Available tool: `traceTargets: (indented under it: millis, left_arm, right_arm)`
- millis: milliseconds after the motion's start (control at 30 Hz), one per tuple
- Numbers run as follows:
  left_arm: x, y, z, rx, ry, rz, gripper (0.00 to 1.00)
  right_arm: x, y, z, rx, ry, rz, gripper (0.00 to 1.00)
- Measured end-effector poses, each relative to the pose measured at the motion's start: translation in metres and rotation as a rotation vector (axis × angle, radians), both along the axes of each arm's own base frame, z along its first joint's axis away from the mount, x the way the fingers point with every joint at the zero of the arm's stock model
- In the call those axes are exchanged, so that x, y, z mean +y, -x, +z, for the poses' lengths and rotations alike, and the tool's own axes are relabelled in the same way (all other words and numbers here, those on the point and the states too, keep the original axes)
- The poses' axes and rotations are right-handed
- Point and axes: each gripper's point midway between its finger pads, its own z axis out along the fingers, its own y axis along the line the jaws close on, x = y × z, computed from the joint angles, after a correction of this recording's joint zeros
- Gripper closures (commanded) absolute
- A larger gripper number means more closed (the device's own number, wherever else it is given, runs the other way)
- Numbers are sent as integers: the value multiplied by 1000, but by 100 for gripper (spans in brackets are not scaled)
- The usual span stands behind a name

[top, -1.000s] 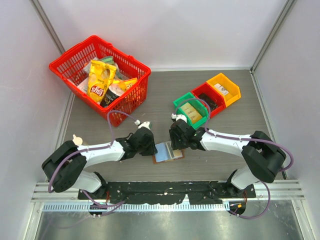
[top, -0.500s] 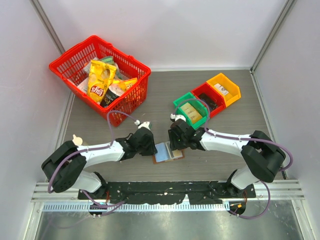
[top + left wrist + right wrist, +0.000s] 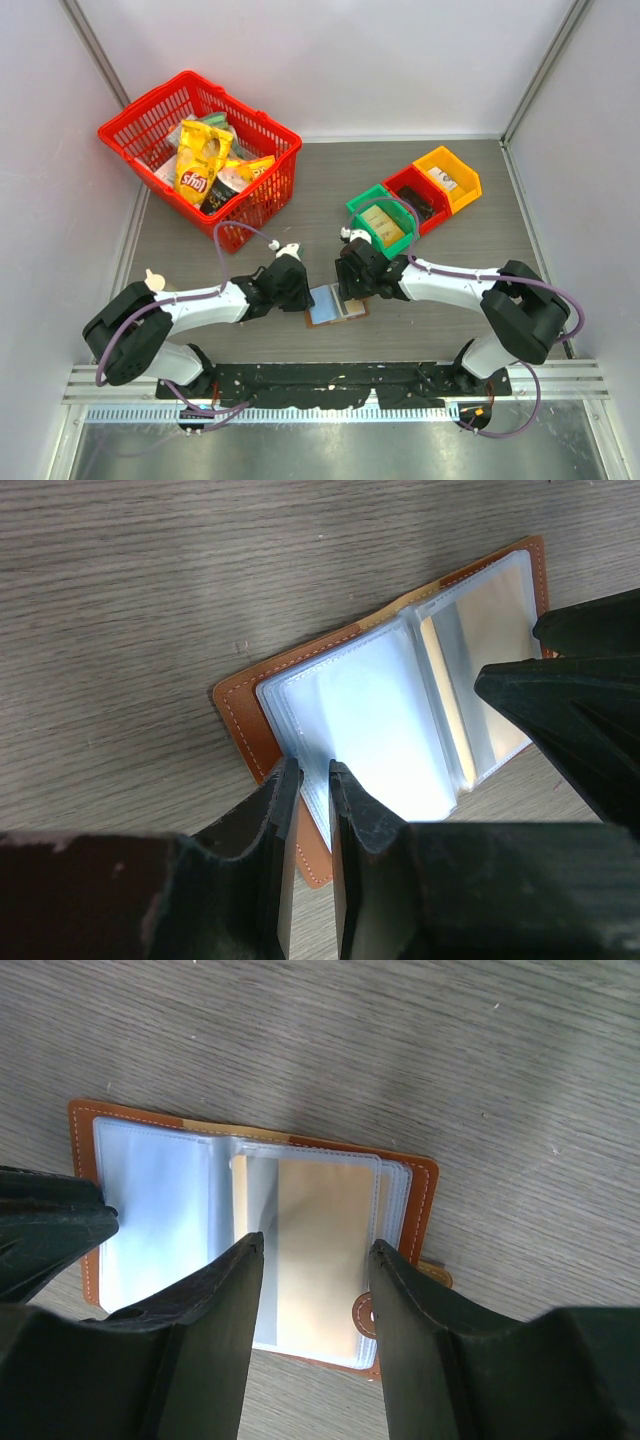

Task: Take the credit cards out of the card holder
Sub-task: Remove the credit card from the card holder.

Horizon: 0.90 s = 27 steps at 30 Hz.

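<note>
The card holder (image 3: 335, 304) lies open on the table between the two arms, brown leather outside (image 3: 240, 712) with pale clear sleeves inside. My left gripper (image 3: 308, 770) is shut on the near-left edge of the sleeves and cover. My right gripper (image 3: 316, 1245) stands open just above the right panel (image 3: 415, 1200). Its two fingers straddle a tan credit card (image 3: 325, 1222) that sits inside the top sleeve. From above, the left gripper (image 3: 303, 294) and the right gripper (image 3: 350, 290) meet the holder from either side.
A red basket (image 3: 262, 205) with yellow snack bags stands at the back left. A green bin (image 3: 360, 203), a red bin (image 3: 404, 178) and an orange bin (image 3: 440, 156) sit in a row behind the right arm. Tan flat pieces (image 3: 384, 226) lie in the green bin.
The right gripper has crept slightly left over the holder. The left arm and the holder have not visibly moved.
</note>
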Motion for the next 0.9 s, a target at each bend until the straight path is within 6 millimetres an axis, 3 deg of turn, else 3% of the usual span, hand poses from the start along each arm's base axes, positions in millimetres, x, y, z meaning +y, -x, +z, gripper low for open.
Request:
traceTargets:
  millis: [233, 367, 700, 900]
  left_arm:
    - [0, 0, 0, 0, 0, 1, 79]
    - [0, 0, 0, -1, 1, 1, 79]
    - [0, 1, 0, -1, -2, -1, 80]
    - [1, 1, 0, -1, -4, 1, 80]
  right_arm:
    - [-2, -1, -2, -3, 11, -16, 49]
    - [-2, -1, -1, 0, 6, -15, 56]
    - [7, 4, 0, 26, -58, 4, 61]
    - [9, 10, 14, 33, -95, 21, 61]
